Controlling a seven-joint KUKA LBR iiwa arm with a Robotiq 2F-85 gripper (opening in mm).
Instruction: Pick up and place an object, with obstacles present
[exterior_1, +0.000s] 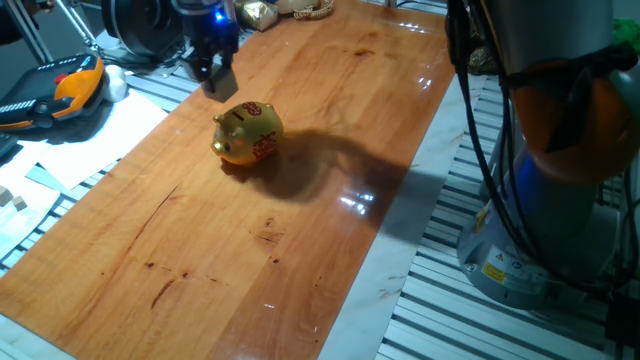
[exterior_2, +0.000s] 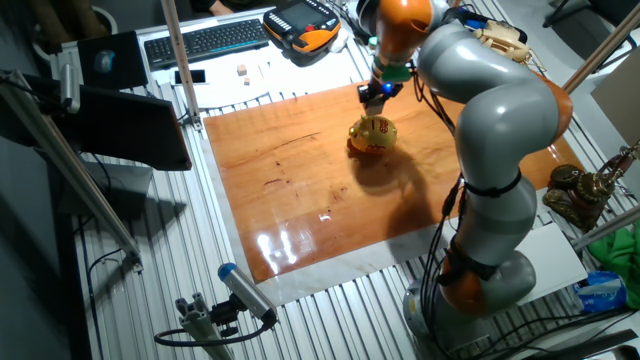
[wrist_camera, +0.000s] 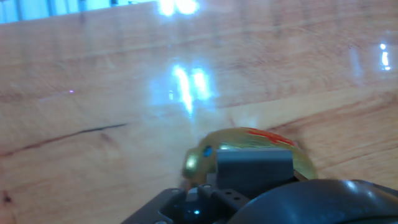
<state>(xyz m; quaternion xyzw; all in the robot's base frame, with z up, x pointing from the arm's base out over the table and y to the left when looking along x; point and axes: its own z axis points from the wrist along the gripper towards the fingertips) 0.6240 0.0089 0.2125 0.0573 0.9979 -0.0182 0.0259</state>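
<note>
The gold piggy bank (exterior_1: 248, 132) with red markings stands on the wooden tabletop (exterior_1: 300, 240) near its far left edge. It also shows in the other fixed view (exterior_2: 372, 135) and in the hand view (wrist_camera: 249, 140). My gripper (exterior_1: 217, 80) hangs just above and behind the pig, also seen in the other fixed view (exterior_2: 374, 95). Its fingers are shut on a small shaded block, the wooden cube (exterior_1: 218, 85). In the hand view the cube (wrist_camera: 255, 163) looks grey and hides part of the pig. No other cube lies on the tabletop.
A black and orange hand controller (exterior_1: 60, 90) and tiny pale blocks (exterior_1: 12, 200) lie off the wood to the left. Brass ornaments (exterior_1: 258, 12) stand at the far end. My arm's base (exterior_1: 540, 200) stands right of the table. A keyboard (exterior_2: 205, 40) lies beyond it.
</note>
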